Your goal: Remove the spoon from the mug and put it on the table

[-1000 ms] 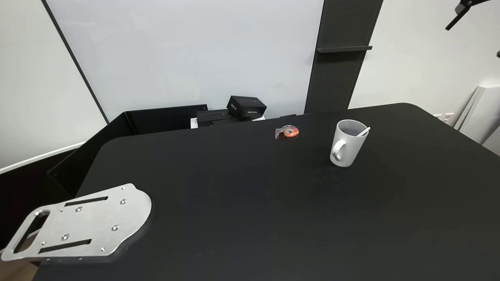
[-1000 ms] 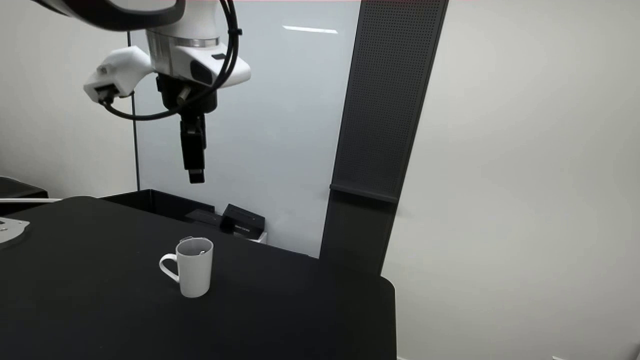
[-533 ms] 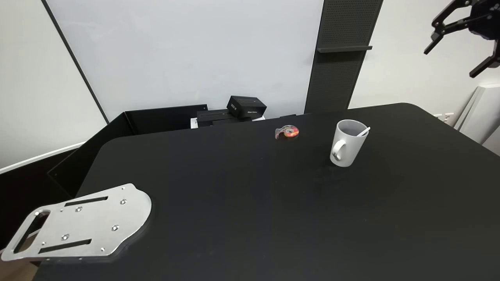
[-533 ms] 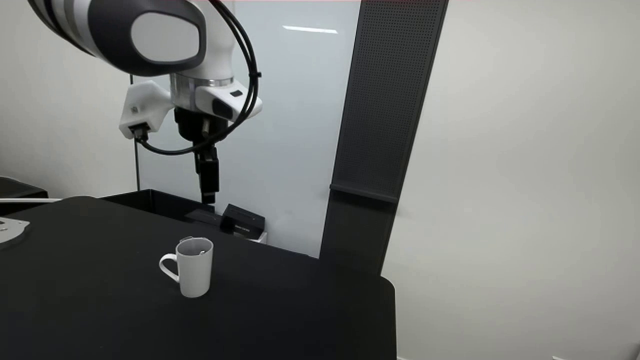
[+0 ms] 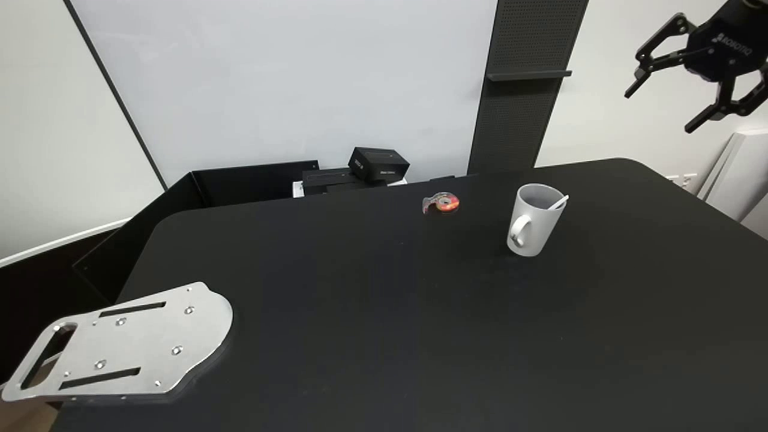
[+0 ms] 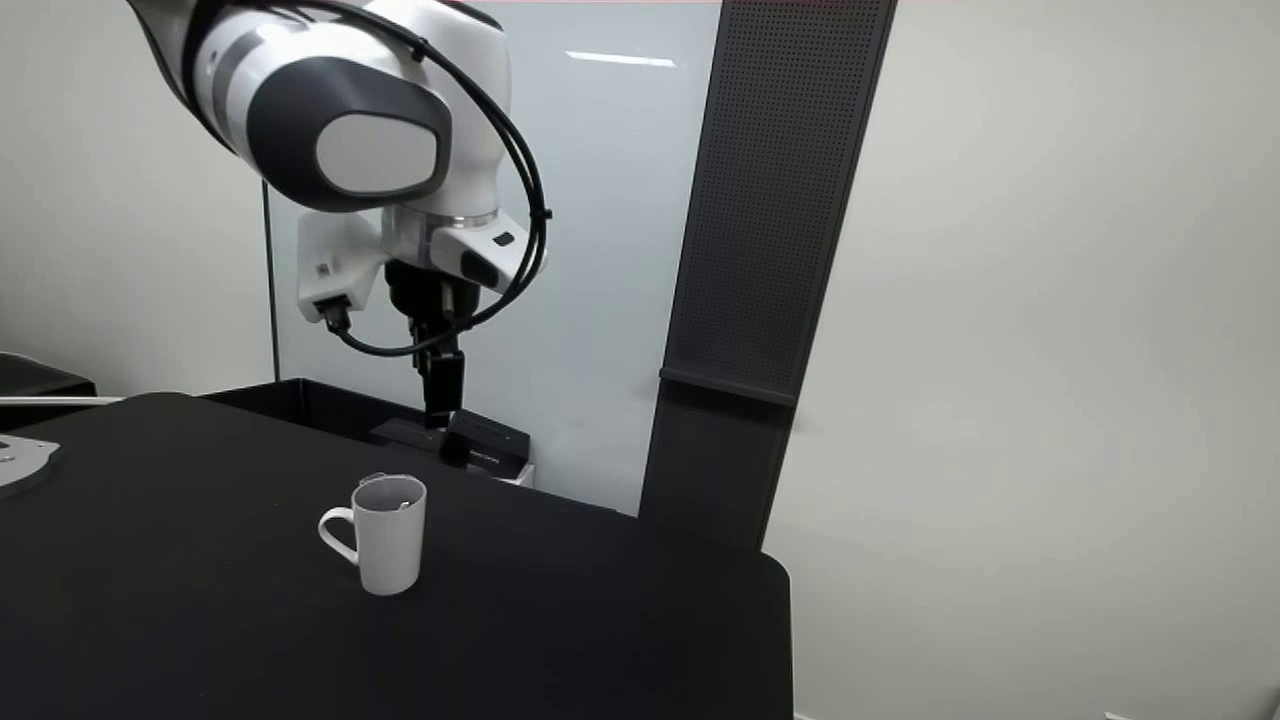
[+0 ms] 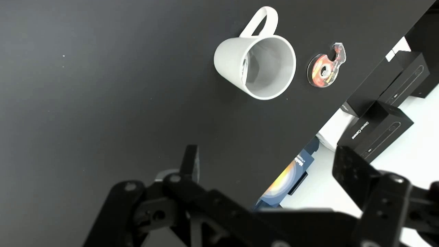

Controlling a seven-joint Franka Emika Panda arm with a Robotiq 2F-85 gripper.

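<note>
I have the gripper [image 5: 659, 111] hanging high, its fingers [image 5: 701, 120] spread wide, well apart from the mug [image 5: 540, 227]. In the wrist view I look down between the fingers at the far edge of the black table [image 5: 360, 312]. In an exterior view the arm [image 6: 375, 130] reaches in from the top left and I see the gripper side-on, so the gap is hidden from me there. The mug stands upright, set toward the table's far right corner, its handle turned roughly to the left edge. My white spoon [image 5: 558, 203] is inside it, tilted, its end poking just past the rim on the side of the right edge; how deep the rest sits I can't tell. The tape dispenser [image 5: 447, 203], red-orange and clear, lies near the far edge, left of the mug and apart from it. A light grey plate [image 5: 144, 339] straddles the left edge, its slotted handle end jutting out beyond. Past the far edge I see black boxes [image 5: 379, 164], and in the wrist view a blue printed box [image 7: 284, 181] sits just beyond that same edge
</note>
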